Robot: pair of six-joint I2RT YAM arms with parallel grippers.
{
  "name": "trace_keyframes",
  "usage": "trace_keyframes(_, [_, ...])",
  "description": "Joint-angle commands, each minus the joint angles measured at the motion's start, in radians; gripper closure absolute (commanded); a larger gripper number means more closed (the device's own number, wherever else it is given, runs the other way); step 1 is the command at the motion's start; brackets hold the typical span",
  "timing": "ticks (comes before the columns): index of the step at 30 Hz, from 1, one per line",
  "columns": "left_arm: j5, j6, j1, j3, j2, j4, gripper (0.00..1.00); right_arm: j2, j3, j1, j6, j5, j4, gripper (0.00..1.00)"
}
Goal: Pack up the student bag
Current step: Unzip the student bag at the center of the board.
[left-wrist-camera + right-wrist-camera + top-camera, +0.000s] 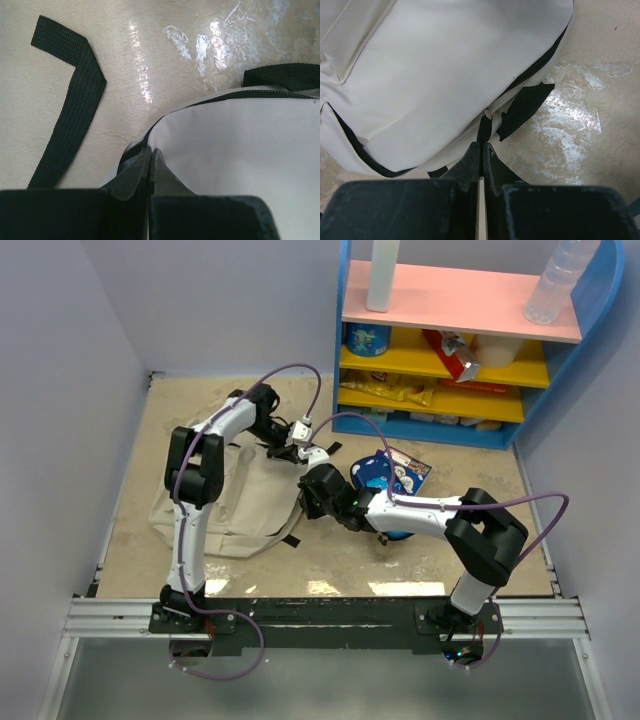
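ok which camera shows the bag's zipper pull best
right wrist: the zipper pull hangs from its ring on the student bag, pinched in the right gripper. left wrist shows only a zipper line; in the top view the right arm hides it.

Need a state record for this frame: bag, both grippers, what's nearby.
bag: student bag lying flat on the table, left of centre
zip: looks closed where the wrist views show it
left gripper: shut, pinching the bag's edge by the zipper
right gripper: shut on the zipper pull
black strap: loose on the table, ungripped
nearby: blue pouch right of the bag, outside it
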Motion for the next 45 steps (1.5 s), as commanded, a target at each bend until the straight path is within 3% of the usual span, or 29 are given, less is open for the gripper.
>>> trace_keyframes(1, [-0.012, -0.019, -0.001, 0.013, -0.014, 0.014, 1.0, -0.056, 0.007, 0.001, -0.01, -0.006, 0.023, 1.0])
trace_keyframes(8, [0.051, -0.402, 0.056, -0.045, -0.134, 0.376, 1.0, -0.07, -0.044, -0.001, 0.004, 0.006, 0.04, 1.0])
trace_keyframes(9, [0.034, -0.513, 0.062, -0.068, -0.153, 0.477, 1.0, -0.073, -0.048, 0.001, 0.008, 0.006, 0.04, 1.0])
trace_keyframes(15, [-0.039, -0.848, 0.125, -0.099, -0.177, 0.73, 1.0, -0.096, -0.072, 0.011, 0.015, 0.015, 0.04, 1.0])
trace_keyframes(23, [-0.164, -1.011, 0.154, -0.164, -0.22, 0.849, 1.0, -0.067, -0.053, 0.08, 0.018, 0.022, 0.038, 1.0])
trace_keyframes(30, [-0.248, -1.249, 0.151, -0.233, -0.298, 0.927, 1.0, 0.065, 0.048, 0.179, 0.024, 0.022, 0.026, 1.0])
trace_keyframes(35, [-0.126, -1.248, 0.142, -0.196, -0.35, 0.842, 1.0, 0.053, 0.077, 0.182, 0.013, 0.083, -0.028, 1.0])
trace_keyframes(41, [-0.077, -1.082, 0.131, -0.096, -0.394, 0.589, 1.0, -0.113, 0.024, 0.067, 0.004, 0.112, -0.11, 1.0])
trace_keyframes(45, [-0.011, -0.984, 0.089, -0.117, -0.419, 0.446, 1.0, -0.145, 0.059, 0.03, -0.004, 0.094, -0.098, 1.0])
